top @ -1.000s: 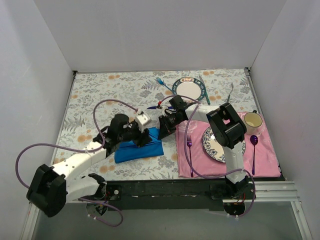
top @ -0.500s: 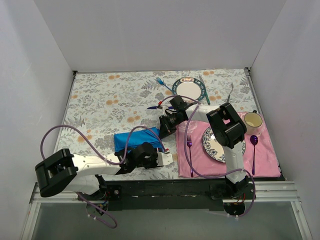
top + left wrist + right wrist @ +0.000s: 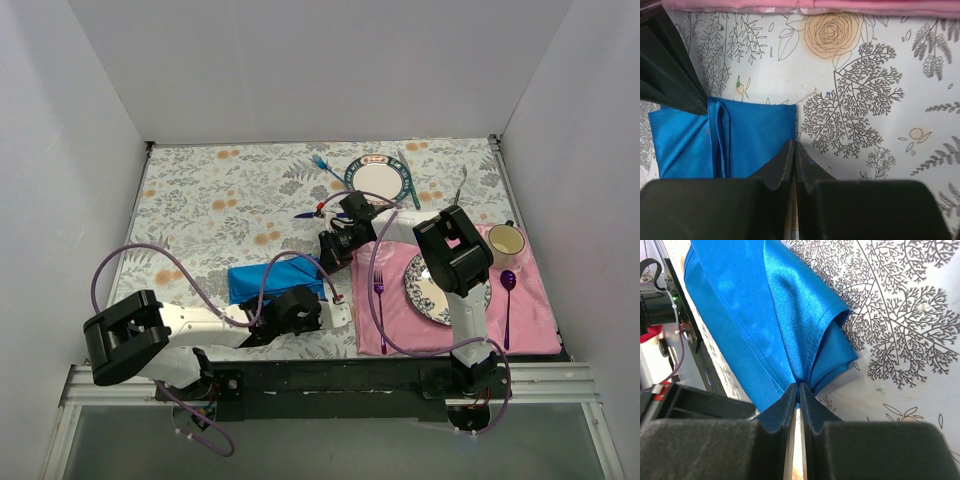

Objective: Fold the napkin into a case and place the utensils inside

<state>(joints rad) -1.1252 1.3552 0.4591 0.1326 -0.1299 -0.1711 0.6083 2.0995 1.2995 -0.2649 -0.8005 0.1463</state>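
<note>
right hand point(image 3: 799, 390) pinching folded napkin point(image 3: 767, 315), floral tablecloth point(image 3: 905, 310)

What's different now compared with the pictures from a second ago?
The left arm swung back off the bright blue folded cloth toward the table's near edge; the left end effector is shut by the cloth's corner. The right end effector stayed pinched on the cloth, which barely moved.

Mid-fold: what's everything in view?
napkin: 1, royal blue, centre-left
placemat: 1, pink, near right
patterned plate: 1, blue-white, on placemat
mug: 1, cream, placemat's far corner
fork: 1, magenta, placemat's left
spoon: 1, purple, placemat's right
rimmed plate: 1, teal-edged, far centre
plastic fork: 1, light blue, left of it
teal knife: 1, teal, right of it
dark knife: 1, purple, table centre
thin utensil: 1, silver, far right
left gripper: 1, black, shut by napkin's corner
right gripper: 1, black, shut on napkin
</note>
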